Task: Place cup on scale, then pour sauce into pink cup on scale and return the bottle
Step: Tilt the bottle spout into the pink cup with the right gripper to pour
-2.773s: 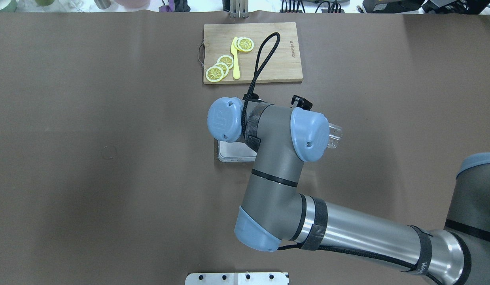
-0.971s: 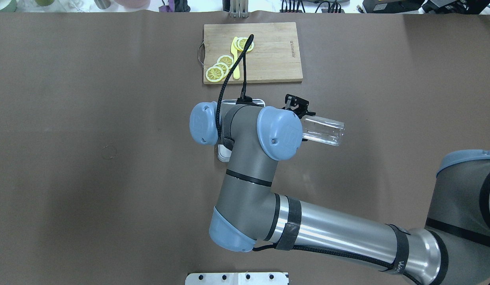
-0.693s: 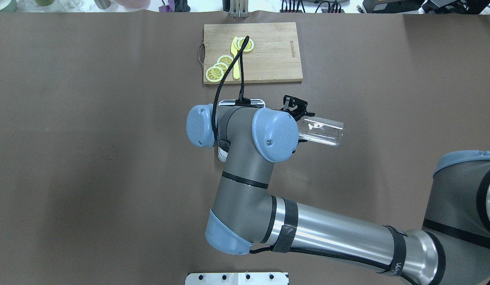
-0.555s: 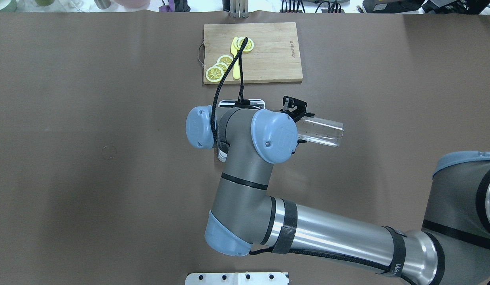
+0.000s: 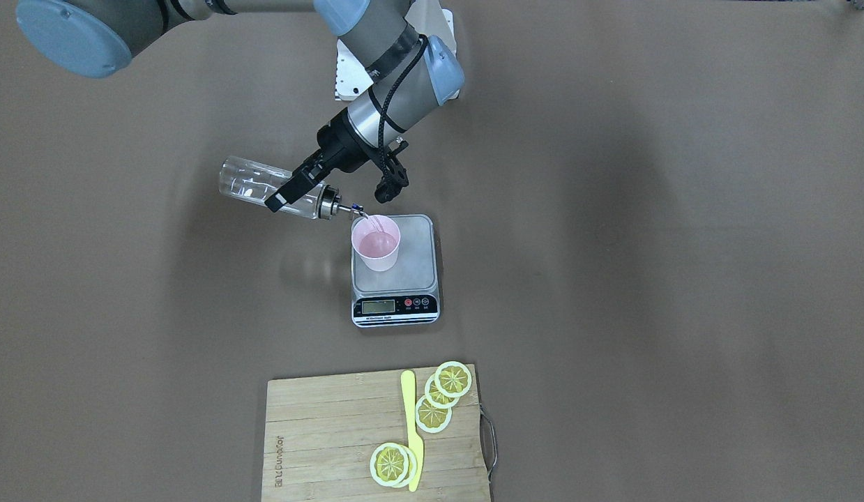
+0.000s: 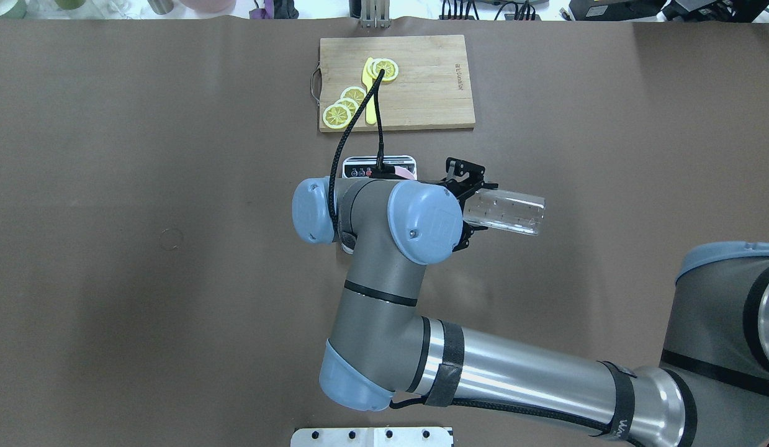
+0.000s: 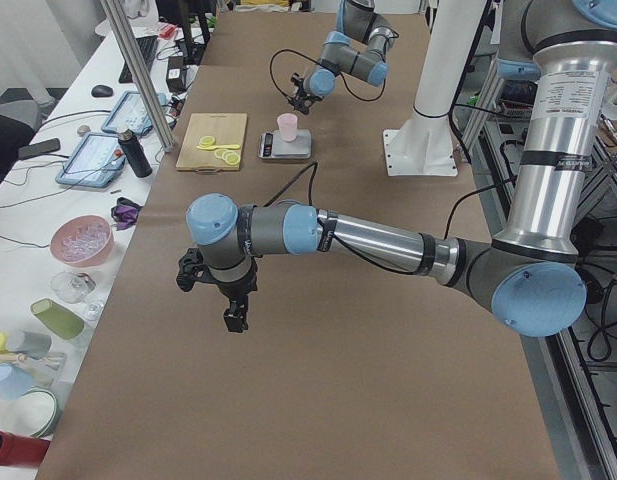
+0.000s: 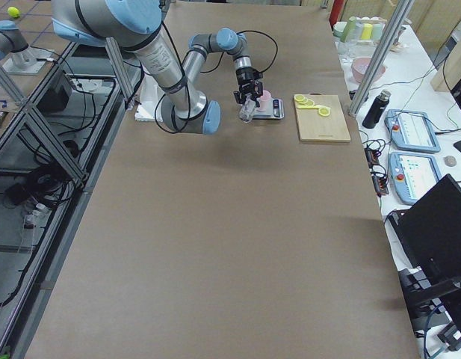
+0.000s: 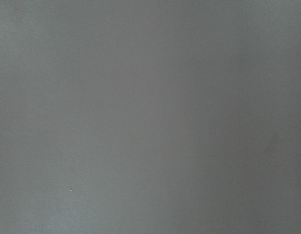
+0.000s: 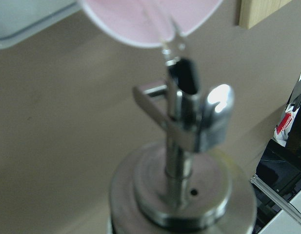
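Fingers of the right gripper [image 5: 286,193] are clamping tight across the bottle [image 5: 247,180] close to its neck, with the glass body sticking out behind them. The bottle is lying nearly level in the air just beside the scale [image 5: 414,259], its metal spout [image 5: 339,207] dipping slightly and reaching over the rim of the cup [image 5: 376,244]. The cup is standing upright on the scale's platform, toward the corner nearest the spout. A thin clear thread of sauce [image 10: 155,23] appears to be running from the spout tip into the cup, though it is hard to make out. Step in hand, by judgement: the pour. It is calling for a tip held inside the rim without touching it, a slow gentle tilt, no weight on cup or platform, and levelling off before drawing away. The left gripper [image 7: 233,300] is hanging over bare table well apart; whether it is open or closed cannot be told. The cutting board [image 5: 320,425] with lemon slices [image 5: 442,394] is lying beyond the scale, not concerned
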Controlling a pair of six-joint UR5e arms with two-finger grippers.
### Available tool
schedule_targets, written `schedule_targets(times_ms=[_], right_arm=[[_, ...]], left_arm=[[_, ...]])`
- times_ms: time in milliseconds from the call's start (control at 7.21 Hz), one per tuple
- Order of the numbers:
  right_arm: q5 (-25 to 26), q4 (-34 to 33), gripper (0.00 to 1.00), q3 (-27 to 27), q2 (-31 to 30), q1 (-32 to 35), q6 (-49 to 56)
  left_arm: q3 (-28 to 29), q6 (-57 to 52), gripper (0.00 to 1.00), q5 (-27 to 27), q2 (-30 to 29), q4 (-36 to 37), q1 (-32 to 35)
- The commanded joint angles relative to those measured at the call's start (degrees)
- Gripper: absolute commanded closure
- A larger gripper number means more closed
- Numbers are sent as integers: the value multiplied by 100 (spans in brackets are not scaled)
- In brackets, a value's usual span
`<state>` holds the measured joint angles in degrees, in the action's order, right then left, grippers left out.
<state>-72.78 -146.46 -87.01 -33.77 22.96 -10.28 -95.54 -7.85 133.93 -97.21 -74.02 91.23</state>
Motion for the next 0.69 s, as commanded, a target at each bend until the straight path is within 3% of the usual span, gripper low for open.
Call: schedule_targets(times_ms=[0, 555], right_arm=[[10, -119, 63, 0, -7, -29, 0], [45, -6, 63, -174, 2, -38, -52]], left_arm=[[0, 20, 1, 2, -9, -25, -9], [44, 3, 1, 10, -9, -51, -9]])
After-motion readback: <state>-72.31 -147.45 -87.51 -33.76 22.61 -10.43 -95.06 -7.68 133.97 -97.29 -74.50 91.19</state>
